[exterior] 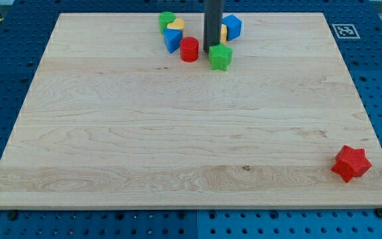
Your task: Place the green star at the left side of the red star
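The green star (220,57) lies near the view's top centre of the wooden board. The red star (351,163) lies far away at the view's bottom right corner of the board. My tip (211,52) sits just to the left of the green star, at its upper left edge, between it and the red cylinder (190,50). The dark rod rises straight up out of the view's top.
A cluster sits at the view's top: a green block (167,20), a yellow block (176,26), a blue block (172,40) left of the rod, and a blue block (232,26) with a yellow piece (223,32) right of it. A marker tag (344,30) lies off the board's top right corner.
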